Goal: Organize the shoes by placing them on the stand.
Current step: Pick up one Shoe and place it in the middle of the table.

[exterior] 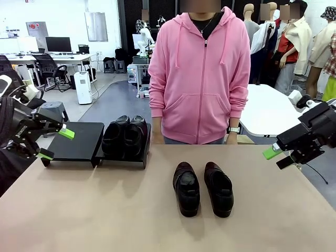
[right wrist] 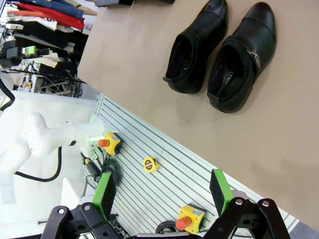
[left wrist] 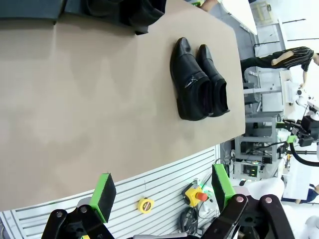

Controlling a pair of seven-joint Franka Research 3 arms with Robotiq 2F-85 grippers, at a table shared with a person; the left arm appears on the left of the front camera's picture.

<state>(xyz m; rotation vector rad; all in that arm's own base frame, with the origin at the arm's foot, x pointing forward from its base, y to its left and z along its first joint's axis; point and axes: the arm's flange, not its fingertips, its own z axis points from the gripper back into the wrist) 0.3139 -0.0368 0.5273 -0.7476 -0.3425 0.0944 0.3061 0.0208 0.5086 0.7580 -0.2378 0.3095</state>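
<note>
Left pincer (exterior: pixel 56 144), right pincer (exterior: pixel 277 156) — both agape

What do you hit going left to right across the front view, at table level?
Open left claw → empty left section of the low matte black slanted stand → glossy black leather shoe pair on its right section → loose glossy black leather shoe → its twin → open right claw.

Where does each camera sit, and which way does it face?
Front: between the arms, facing the person across the table; both open jaws at the edges.
Left wrist: off the table's left side, looking down at the loose shoes; own green pads below.
Right wrist: off the right side, same aim; own pads.
Shared: those shoes.
</note>
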